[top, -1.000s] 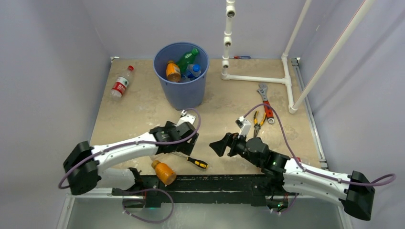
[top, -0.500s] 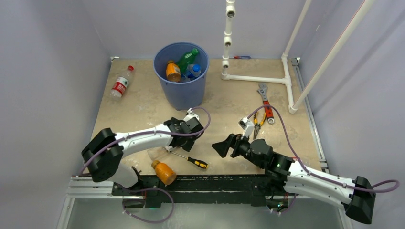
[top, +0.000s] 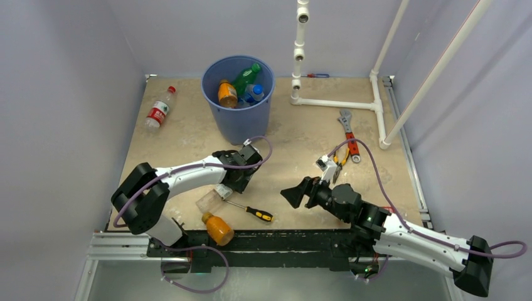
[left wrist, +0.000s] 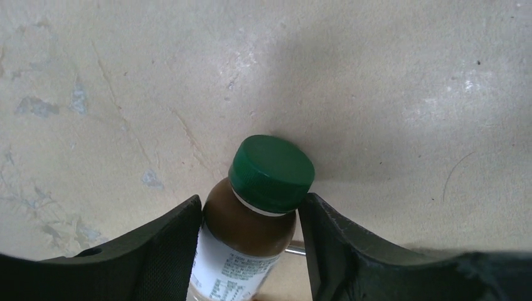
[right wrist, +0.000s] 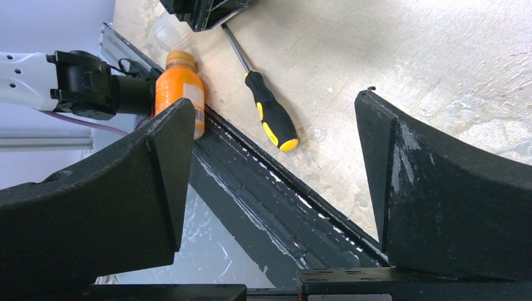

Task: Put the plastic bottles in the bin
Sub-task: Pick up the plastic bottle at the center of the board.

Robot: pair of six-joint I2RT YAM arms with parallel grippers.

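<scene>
A bottle (left wrist: 250, 235) with brown liquid, a white label and a green cap (left wrist: 271, 172) lies between the fingers of my left gripper (left wrist: 251, 199), which is closing on its neck. From above, that gripper (top: 233, 179) covers the cap and the pale body (top: 210, 199) sticks out toward the near left. An orange bottle (top: 218, 227) (right wrist: 182, 94) lies at the near edge. A red-labelled bottle (top: 158, 113) lies at the far left. The blue bin (top: 238, 125) holds orange, green and blue-labelled bottles. My right gripper (top: 292, 193) (right wrist: 273, 103) hangs open and empty.
A yellow-and-black screwdriver (top: 251, 211) (right wrist: 270, 119) lies beside the brown bottle. Pliers (top: 339, 160) and a red-handled wrench (top: 349, 135) lie at the right. A white pipe frame (top: 339, 103) stands at the back right. A black rail (top: 282, 238) runs along the near edge.
My left gripper has slid farther from the base over the brown bottle and is closing from wide open onto its neck. The right arm has shifted slightly to the right.
</scene>
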